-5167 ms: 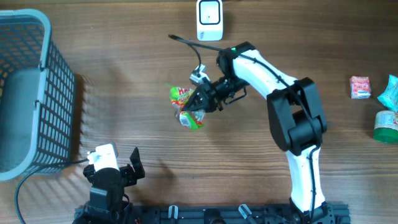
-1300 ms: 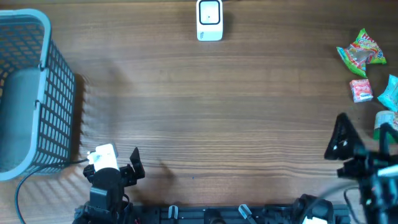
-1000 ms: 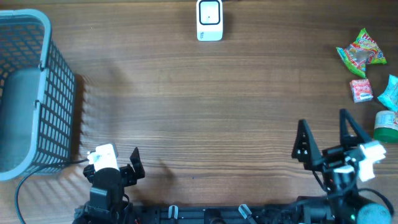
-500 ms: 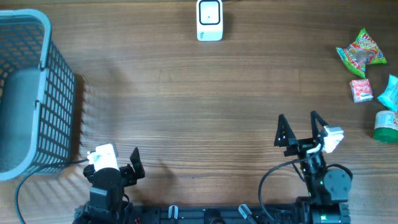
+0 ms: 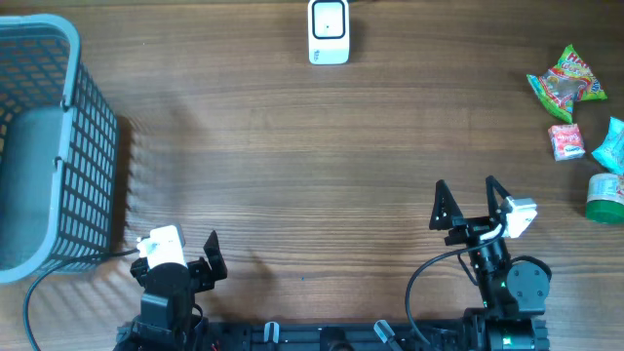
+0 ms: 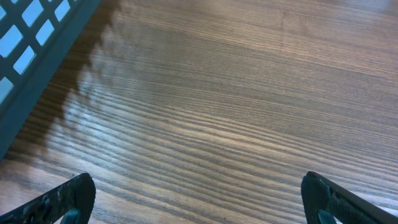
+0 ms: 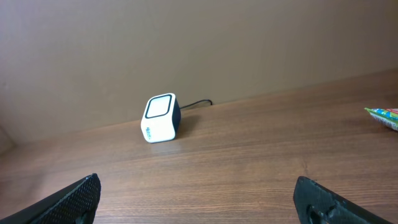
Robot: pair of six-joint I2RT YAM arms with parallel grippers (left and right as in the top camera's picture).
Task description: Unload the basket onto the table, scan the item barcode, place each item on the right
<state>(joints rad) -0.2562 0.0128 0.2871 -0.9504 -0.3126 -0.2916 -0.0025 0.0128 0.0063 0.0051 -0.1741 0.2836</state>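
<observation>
A wooden table (image 5: 292,156) is seen from above, and neither arm is holding anything. The left gripper (image 5: 185,257) is parked at the near left corner, just beside a grey plastic mesh basket (image 5: 44,146). Its jaws are spread wide, and in the left wrist view only bare wood grain and the basket's lattice wall (image 6: 34,46) are seen between and beyond the left gripper's (image 6: 199,202) dark fingertips. The right gripper (image 5: 468,200) is parked near the front edge on the right, with its jaws likewise spread wide and nothing between them.

A white cube-shaped barcode scanner with a dark-framed window (image 5: 329,31) is placed at the far edge of the table, near the middle. It is also seen in the right wrist view (image 7: 161,118), upright, with a dark cable (image 7: 196,103) led off behind it towards the wall.

The item, a green and red crinkled snack packet (image 5: 565,83), is laid at the far right of the table, well apart from the scanner and from both grippers; its edge (image 7: 382,116) is just caught in the right wrist view. Near it, a small pink packet (image 5: 565,139), a teal packet (image 5: 611,144) and a green-lidded tub (image 5: 606,198) are set along the right edge.
</observation>
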